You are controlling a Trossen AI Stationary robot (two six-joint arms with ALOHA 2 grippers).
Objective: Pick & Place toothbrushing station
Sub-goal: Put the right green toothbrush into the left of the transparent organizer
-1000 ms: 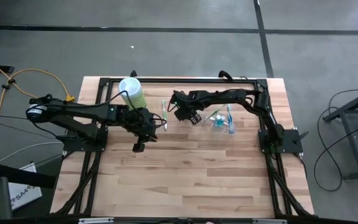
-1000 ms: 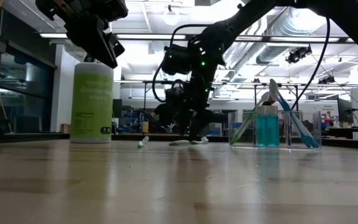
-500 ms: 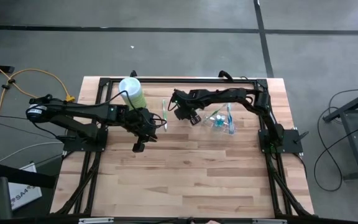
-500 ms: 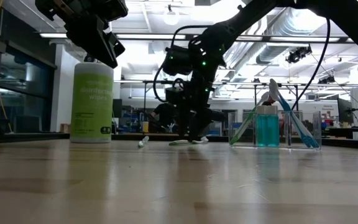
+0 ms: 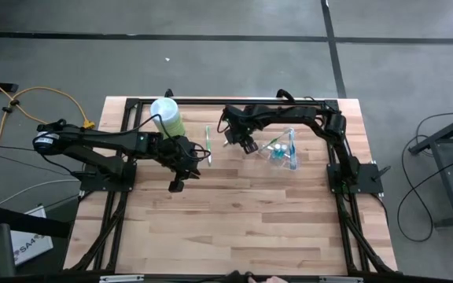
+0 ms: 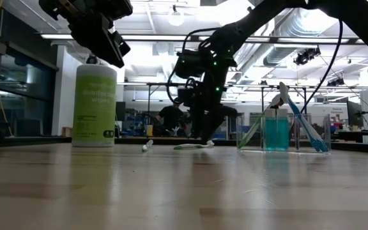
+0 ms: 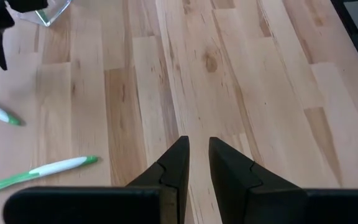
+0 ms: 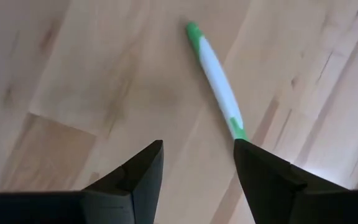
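The toothbrushing station point(image 5: 281, 151) is a small clear holder with blue content and toothbrushes leaning in it. It stands on its base on the table, right of centre, and also shows in the low view point(image 6: 276, 131). My right gripper point(image 5: 244, 143) hangs open and empty just left of it, low over the table. A green-and-white toothbrush point(image 8: 219, 81) lies flat on the wood ahead of its fingers. My left gripper point(image 5: 178, 177) is held above the table left of centre, fingers almost together and empty point(image 7: 197, 146).
A pale-green bottle with a white cap point(image 5: 166, 118) stands at the far left. Two green-and-white toothbrushes point(image 5: 208, 141) lie on the table between the arms. Black frame rails point(image 5: 211, 101) run along the far and side edges. Bare wood point(image 5: 242, 228) fills the near half.
My right gripper has shifted a little toward the table's right edge, closer to the station. The station and the toothbrushes have stayed where they were.
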